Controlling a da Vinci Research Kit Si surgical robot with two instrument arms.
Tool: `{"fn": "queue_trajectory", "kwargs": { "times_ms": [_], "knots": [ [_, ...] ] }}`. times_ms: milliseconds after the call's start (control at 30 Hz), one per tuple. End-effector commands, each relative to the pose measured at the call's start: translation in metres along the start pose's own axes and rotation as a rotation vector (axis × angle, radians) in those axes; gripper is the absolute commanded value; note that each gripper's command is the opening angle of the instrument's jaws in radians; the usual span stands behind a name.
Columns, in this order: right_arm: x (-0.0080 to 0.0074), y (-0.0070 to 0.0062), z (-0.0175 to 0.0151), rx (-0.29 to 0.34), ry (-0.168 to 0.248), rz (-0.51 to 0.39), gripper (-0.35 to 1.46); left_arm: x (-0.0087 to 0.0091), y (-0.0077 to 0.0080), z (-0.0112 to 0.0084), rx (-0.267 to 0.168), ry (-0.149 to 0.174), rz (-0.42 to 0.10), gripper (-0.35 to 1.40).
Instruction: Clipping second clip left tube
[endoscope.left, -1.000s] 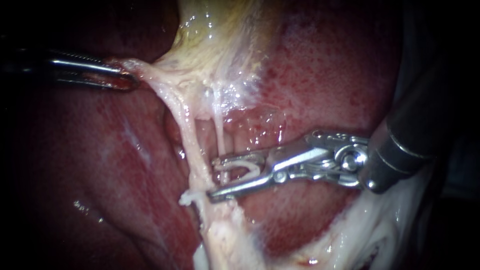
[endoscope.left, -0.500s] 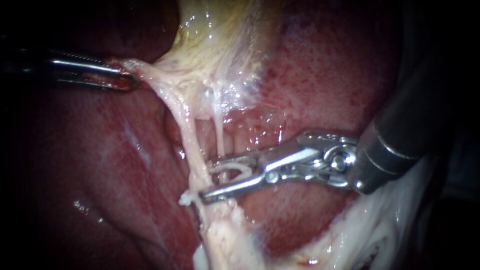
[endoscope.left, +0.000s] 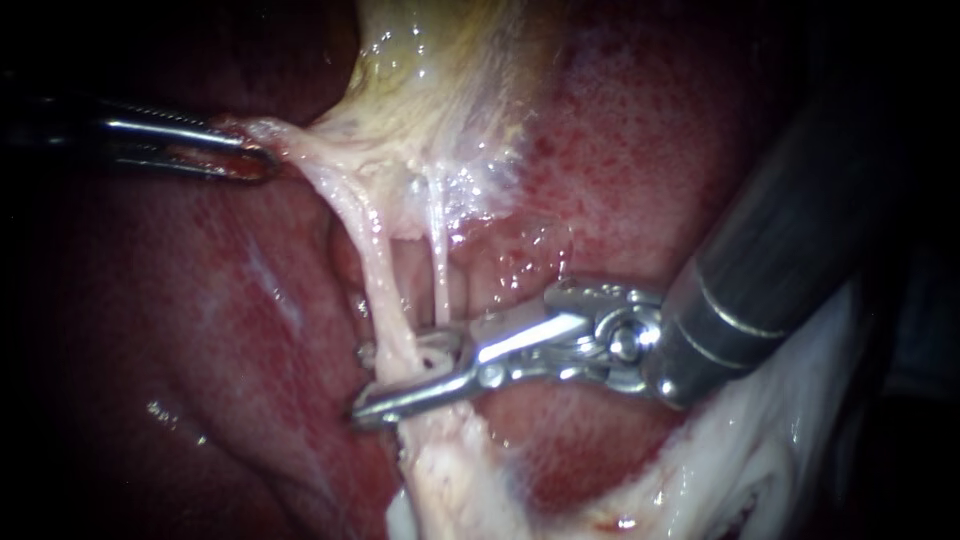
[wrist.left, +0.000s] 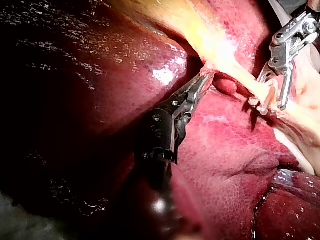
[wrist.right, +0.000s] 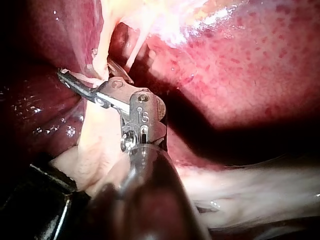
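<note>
The left tube runs down from the gallbladder across the liver, with the thinner right tube just beside it. Low on it, the right instrument has its pincer released, one jaw on either side of the left tube. The pincer of the left instrument is clenched on pale tissue at the gallbladder's edge, stretched taut.

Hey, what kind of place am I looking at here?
Probably a surgical practice or test setup, seen very close up. A dark red liver fills the view. Two slender metal instruments work on it: the left instrument holds pale tissue taut, and the right instrument reaches around a pale tube.
</note>
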Motion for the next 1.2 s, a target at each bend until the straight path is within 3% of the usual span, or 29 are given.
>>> {"fn": "queue_trajectory", "kwargs": {
  "times_ms": [33, 500, 900, 1100, 1200],
  "knots": [
    [0.0002, -0.0004, 0.0001, 0.004, 0.002, -0.002, 0.49, 0.0000, 0.0000, 0.0000, 0.000, 0.000, 0.000, -0.35],
    [0.0026, -0.0044, 0.0004, 0.051, 0.005, 0.006, 0.43, 0.0000, -0.0001, 0.0000, 0.000, 0.000, 0.000, -0.35],
    [0.0030, -0.0048, -0.0004, 0.056, 0.005, 0.010, 0.09, 0.0000, -0.0001, 0.0000, 0.000, 0.000, 0.000, -0.35],
    [0.0028, -0.0049, -0.0007, 0.058, 0.003, 0.015, -0.27, -0.0001, -0.0002, 0.0000, 0.000, 0.000, 0.000, -0.35],
    [0.0027, -0.0050, -0.0008, 0.058, 0.002, 0.033, -0.33, 0.0000, -0.0001, 0.0000, 0.000, 0.000, 0.000, -0.35]
  ]
}}
